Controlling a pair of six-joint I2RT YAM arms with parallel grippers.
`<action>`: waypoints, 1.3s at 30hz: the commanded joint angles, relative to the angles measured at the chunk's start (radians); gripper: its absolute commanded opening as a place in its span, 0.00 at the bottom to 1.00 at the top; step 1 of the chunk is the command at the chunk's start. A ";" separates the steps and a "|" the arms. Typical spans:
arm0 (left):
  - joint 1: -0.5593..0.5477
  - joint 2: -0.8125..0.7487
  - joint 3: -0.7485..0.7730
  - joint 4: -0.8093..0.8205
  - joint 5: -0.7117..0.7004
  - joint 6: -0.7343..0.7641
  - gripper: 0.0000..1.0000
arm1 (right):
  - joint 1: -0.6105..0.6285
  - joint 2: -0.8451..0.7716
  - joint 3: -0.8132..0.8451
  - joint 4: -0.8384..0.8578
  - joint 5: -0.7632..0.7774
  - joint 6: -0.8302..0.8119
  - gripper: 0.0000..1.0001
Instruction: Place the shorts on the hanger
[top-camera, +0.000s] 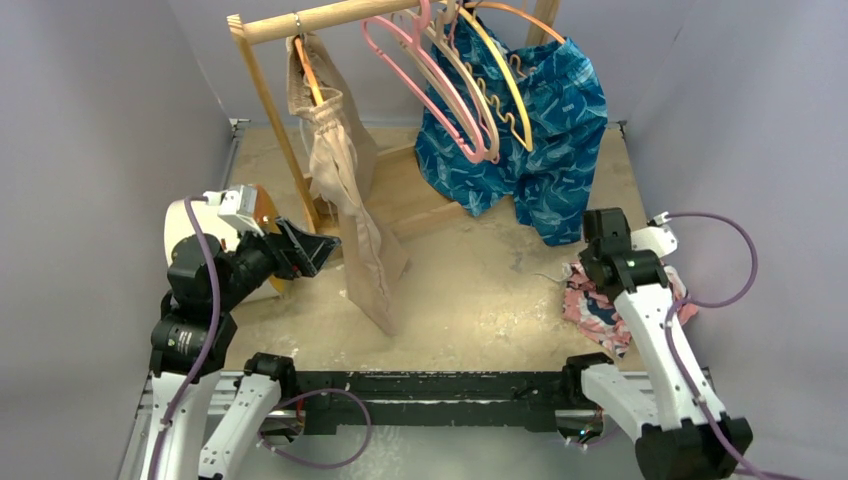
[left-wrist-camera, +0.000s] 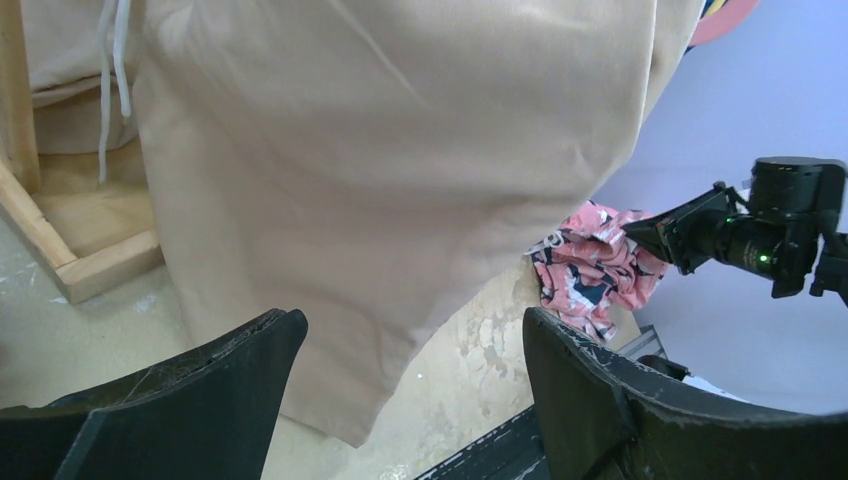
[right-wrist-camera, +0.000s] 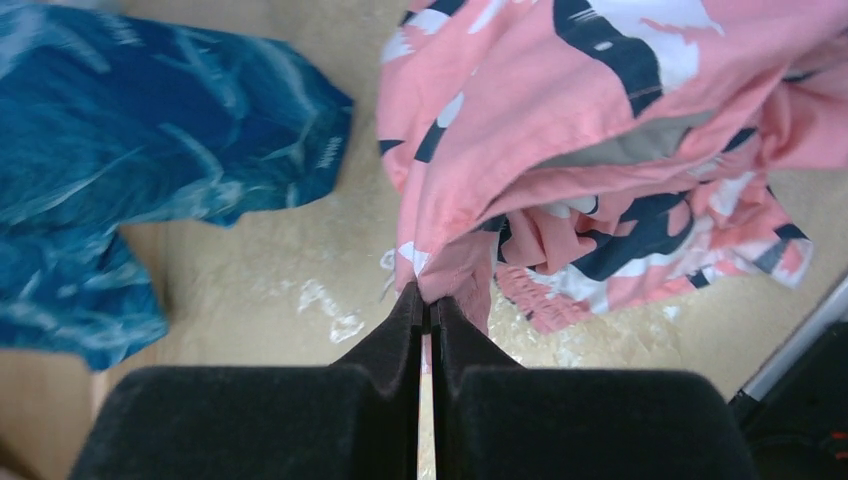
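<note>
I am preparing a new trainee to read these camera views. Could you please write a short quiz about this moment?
1. True or false: the right gripper is shut on an edge of the shorts.
2. Where is the hanger? A) hanging on the wooden rail; B) hooked on the right gripper; C) lying on the shorts.
3. Name the garment that hangs directly in front of the open left gripper.

Key: 1 true. 2 A. 3 the beige shorts.
</note>
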 joint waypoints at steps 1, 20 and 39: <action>0.006 -0.025 -0.024 0.048 0.029 -0.033 0.82 | -0.003 -0.081 0.031 0.109 -0.096 -0.189 0.00; 0.006 -0.030 -0.044 0.282 0.051 -0.300 0.81 | -0.001 -0.151 0.463 0.348 -1.047 -0.375 0.00; 0.006 -0.037 -0.083 0.353 0.083 -0.234 0.77 | -0.001 -0.280 0.018 0.448 -0.803 -0.385 0.00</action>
